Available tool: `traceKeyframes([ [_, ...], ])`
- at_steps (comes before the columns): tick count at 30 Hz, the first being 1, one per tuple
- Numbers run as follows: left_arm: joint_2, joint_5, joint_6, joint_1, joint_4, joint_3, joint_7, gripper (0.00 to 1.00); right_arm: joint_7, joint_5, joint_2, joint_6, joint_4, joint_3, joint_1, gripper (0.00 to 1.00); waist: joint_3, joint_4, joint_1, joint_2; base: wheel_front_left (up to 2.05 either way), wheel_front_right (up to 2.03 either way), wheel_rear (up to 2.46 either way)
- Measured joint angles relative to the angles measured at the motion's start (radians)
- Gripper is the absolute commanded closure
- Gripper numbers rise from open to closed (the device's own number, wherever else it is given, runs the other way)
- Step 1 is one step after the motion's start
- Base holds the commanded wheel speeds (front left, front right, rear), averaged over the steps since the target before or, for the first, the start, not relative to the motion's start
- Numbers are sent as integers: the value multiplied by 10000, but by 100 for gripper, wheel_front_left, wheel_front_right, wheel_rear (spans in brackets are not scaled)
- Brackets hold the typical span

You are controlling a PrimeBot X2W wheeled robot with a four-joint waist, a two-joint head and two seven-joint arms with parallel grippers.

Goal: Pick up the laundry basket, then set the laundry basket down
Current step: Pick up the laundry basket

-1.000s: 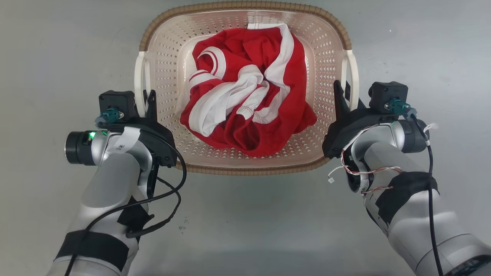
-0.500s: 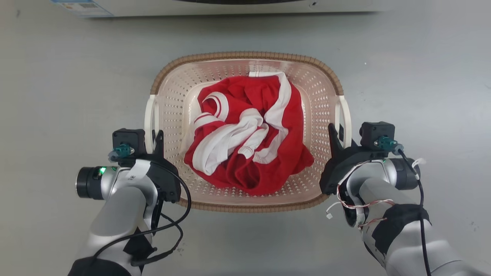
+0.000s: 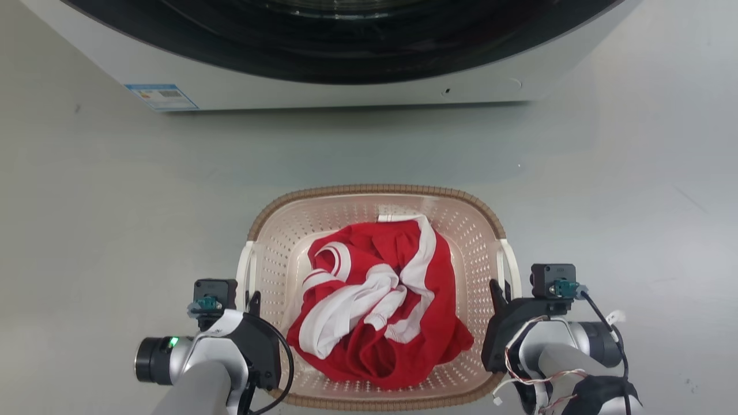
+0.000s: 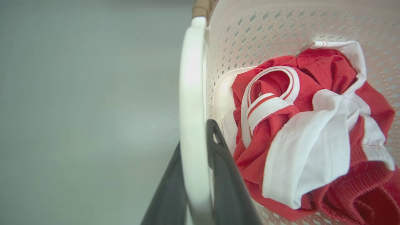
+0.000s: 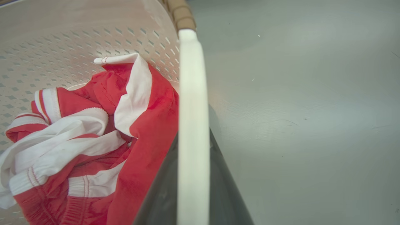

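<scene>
The laundry basket, cream and perforated with a brown woven-look rim, sits low in the head view over the grey floor. A crumpled red and white garment lies inside it. My left gripper is shut on the basket's white left handle. In the left wrist view the two dark fingers clamp that handle from both sides. My right gripper is shut on the right handle. In the right wrist view its dark fingers flank the white bar.
A washing machine with a white front and a dark round door spans the top of the head view, beyond the basket. A blue label is stuck on its lower left. Bare grey floor lies on both sides of the basket.
The head view has shifted. The basket and both grippers now sit lower and smaller in it, and the washing machine's front has come into view. Both grips on the handles are unchanged.
</scene>
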Motion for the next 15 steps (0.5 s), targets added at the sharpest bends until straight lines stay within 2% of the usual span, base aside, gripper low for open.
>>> traceKeyframes([
  [15, 19, -991, 245, 1698, -232, -966, 784, 100, 644, 867, 31, 0, 115, 629, 1659, 100, -2207, 7, 0, -1, 0, 0, 0],
])
